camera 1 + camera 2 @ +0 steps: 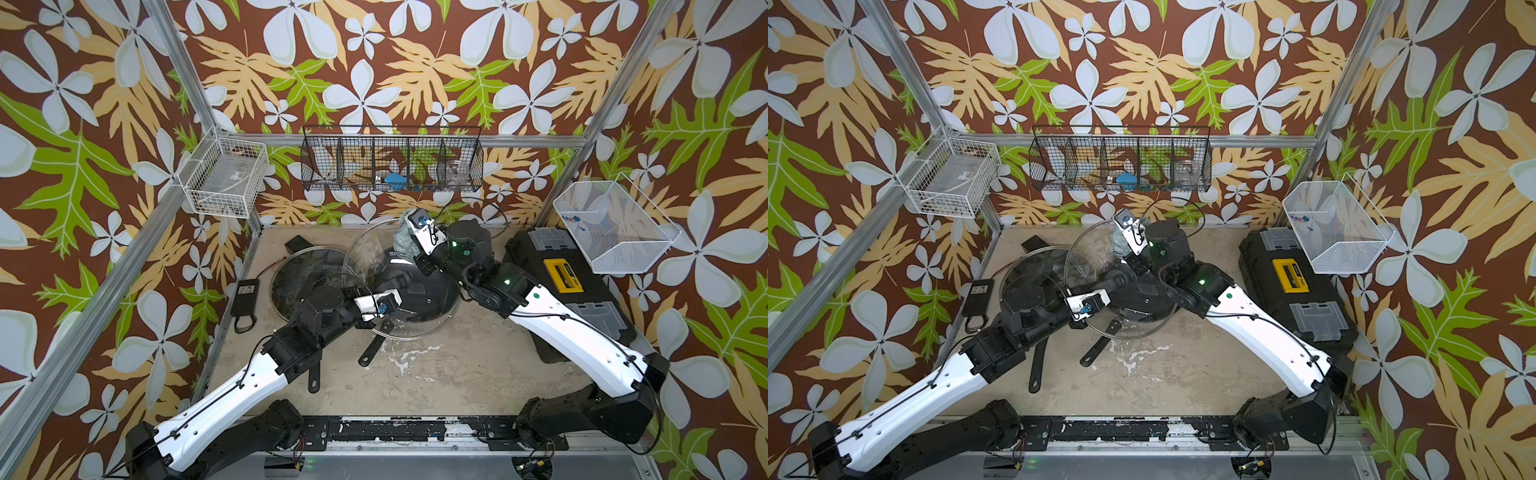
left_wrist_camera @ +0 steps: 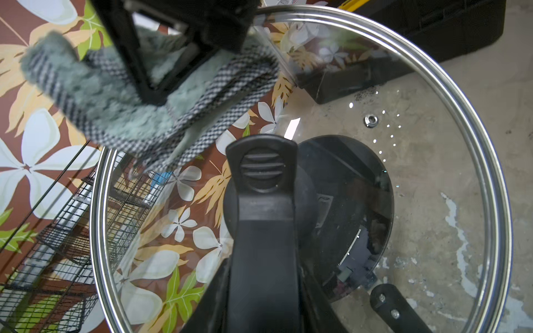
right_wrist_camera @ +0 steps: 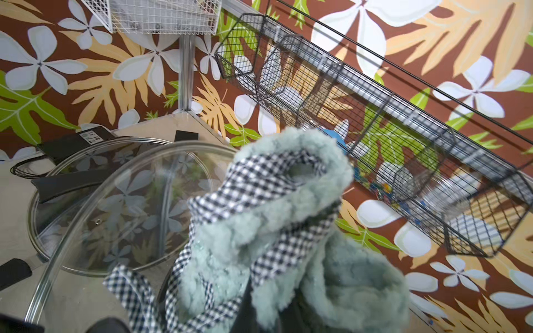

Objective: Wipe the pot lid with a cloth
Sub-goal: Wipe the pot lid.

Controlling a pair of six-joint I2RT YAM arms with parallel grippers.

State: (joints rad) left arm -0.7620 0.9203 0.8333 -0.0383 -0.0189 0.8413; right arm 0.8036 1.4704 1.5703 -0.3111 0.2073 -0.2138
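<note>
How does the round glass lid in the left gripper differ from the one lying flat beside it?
The held glass lid is tilted up, the left gripper shut on its handle; the flat glass lid lies untouched. The fluffy teal cloth is at the held lid's rim only. Both have steel rims.

Reads "CE" and "FC" in white on the top face of the black power adapter [image 1: 246, 296], lying at about nine o'clock on the table floor in both top views; seen again, small and turned about, in the right wrist view. Carries print too small to make out on the yellow label [image 1: 562, 275] of the black toolbox [image 1: 598, 282] at three o'clock. Stays equally unreadable on the small white label [image 1: 236, 175] inside the white wire basket [image 1: 216, 205], hung on the frame at about ten o'clock.
</note>
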